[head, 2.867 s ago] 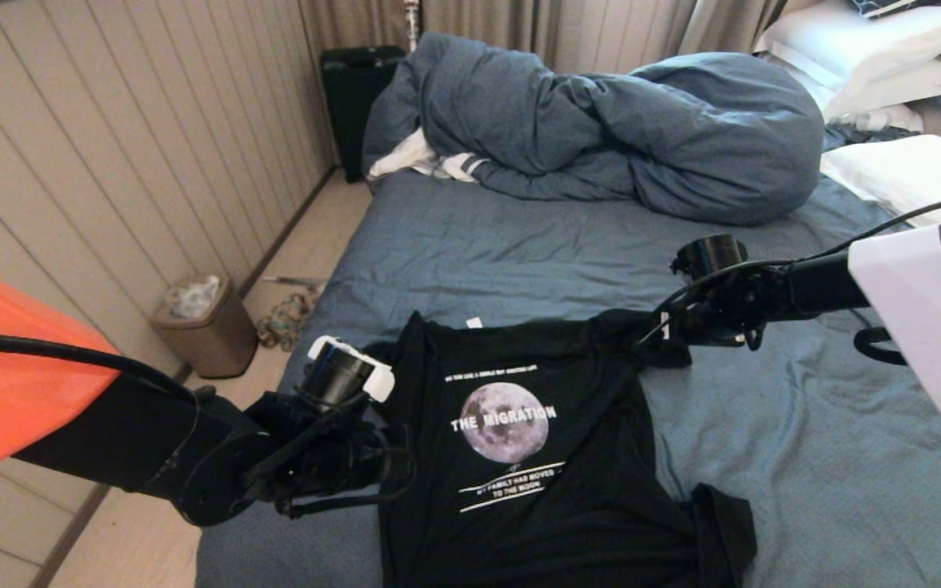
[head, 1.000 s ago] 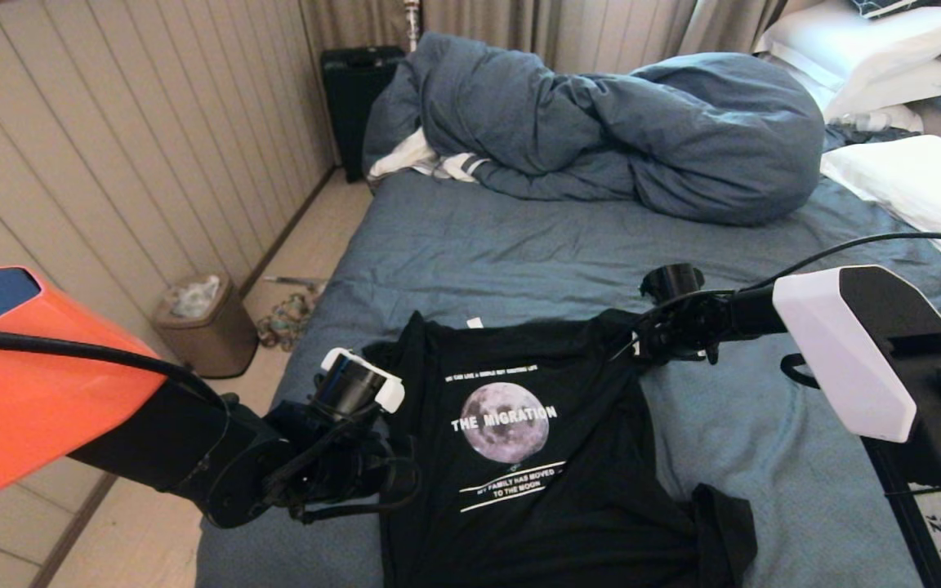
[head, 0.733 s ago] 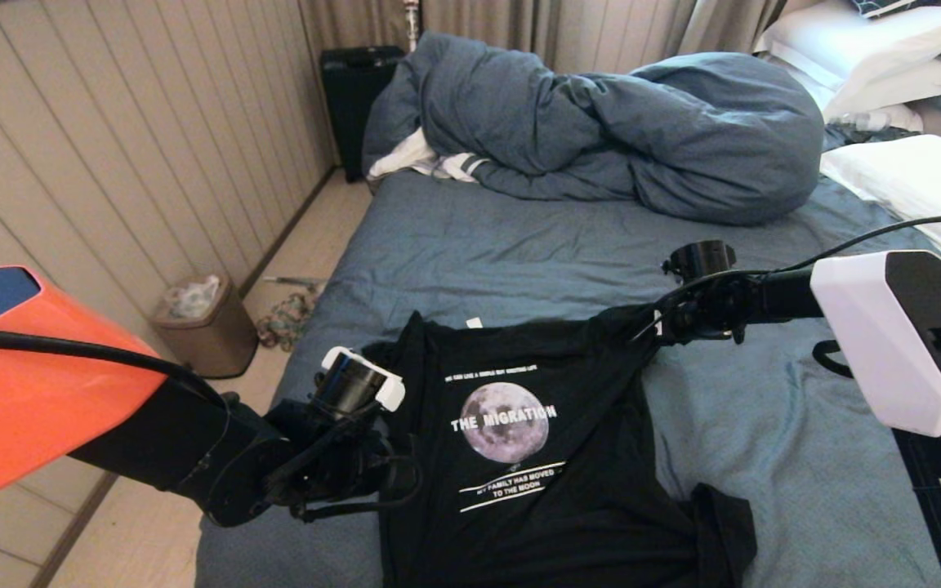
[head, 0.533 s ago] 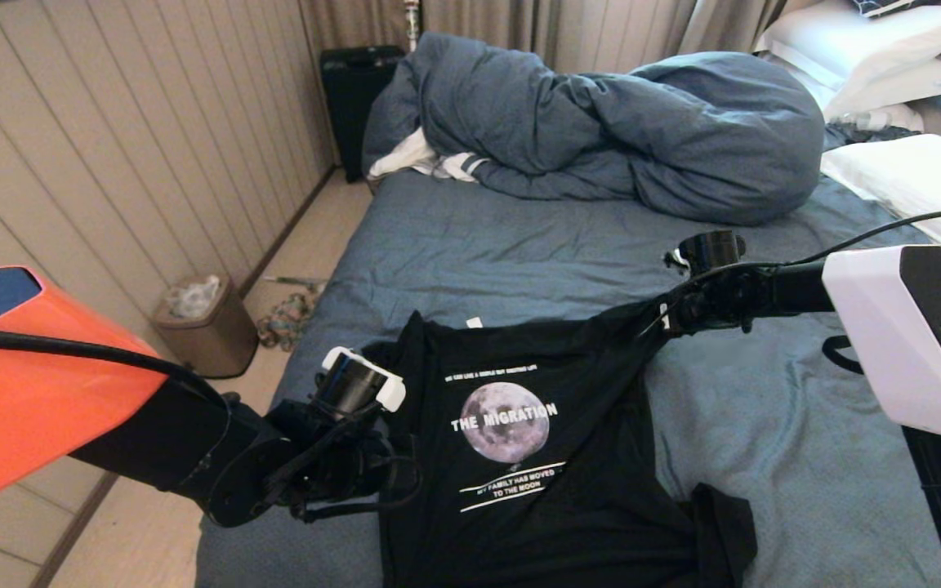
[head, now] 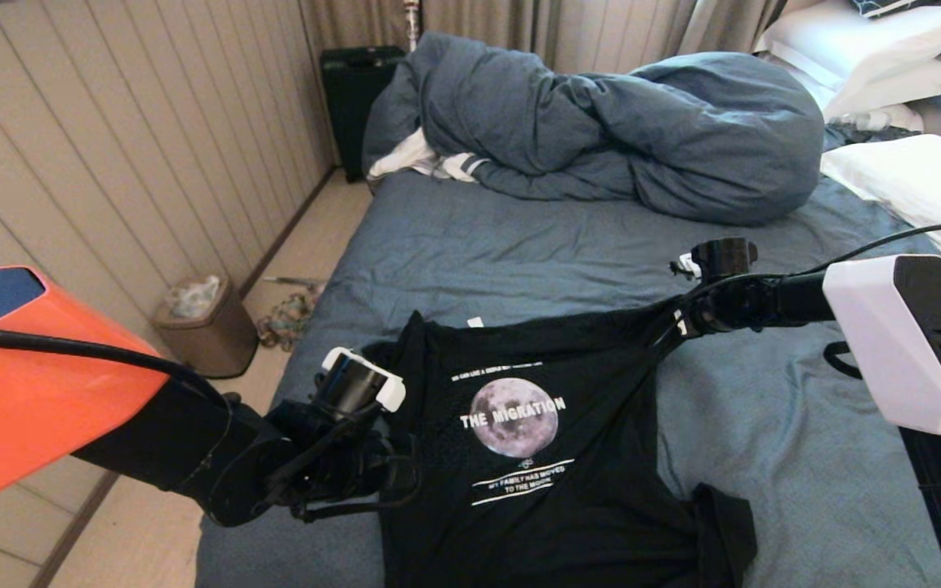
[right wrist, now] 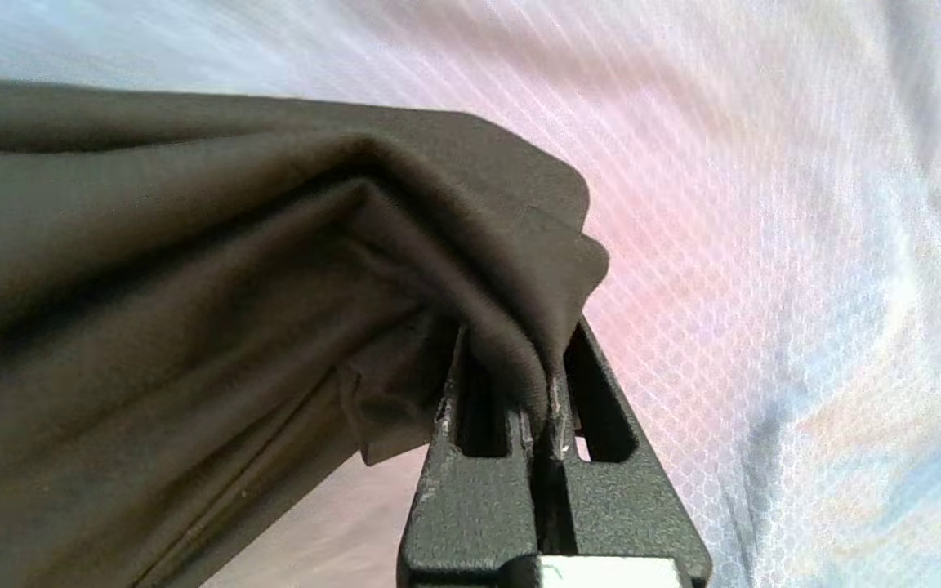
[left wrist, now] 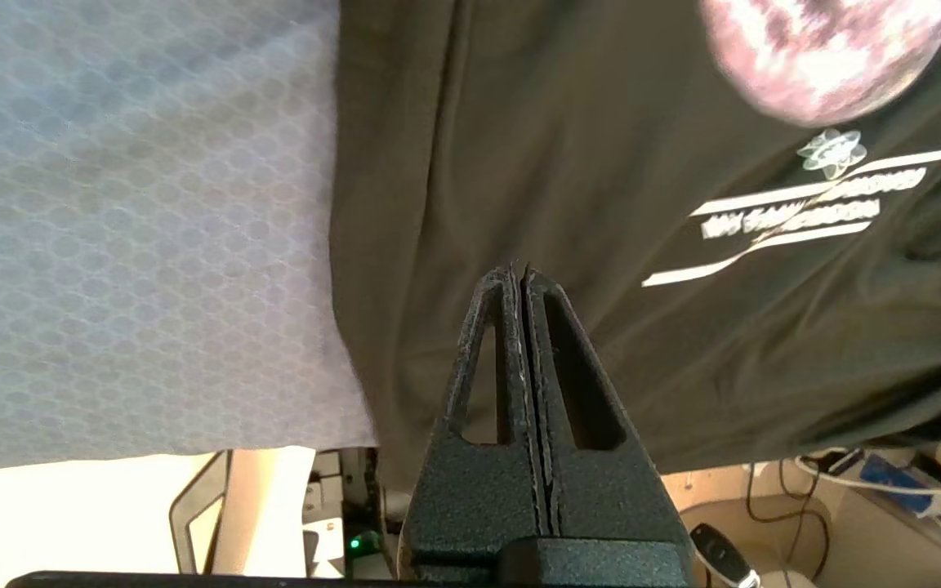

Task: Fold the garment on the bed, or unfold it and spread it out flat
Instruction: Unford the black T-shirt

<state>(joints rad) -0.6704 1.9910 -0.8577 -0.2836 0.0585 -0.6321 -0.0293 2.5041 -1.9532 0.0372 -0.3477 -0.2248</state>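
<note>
The garment (head: 536, 482), a black T-shirt with a moon print, lies print-up on the near part of the bed (head: 519, 245). My right gripper (head: 677, 325) is shut on a bunched fold at the shirt's far right shoulder. That corner is lifted, and the cloth runs taut from it toward the print. In the right wrist view the garment (right wrist: 234, 269) drapes over the right gripper (right wrist: 540, 371), above the sheet (right wrist: 764, 204). My left gripper (left wrist: 519, 269) is shut and holds nothing. It sits over the garment (left wrist: 642, 122) near the shirt's left edge, at the left gripper (head: 402, 474).
A bunched blue-grey duvet (head: 617, 131) fills the far end of the bed, with white pillows (head: 903, 171) at the right. Left of the bed are a strip of floor, a small bin (head: 201, 327), a black case (head: 356, 98) and the panelled wall.
My right gripper has moved to the right with the shoulder fold in it. That pulled the cloth taut and dragged the moon print slightly rightward. The left arm has stayed put.
</note>
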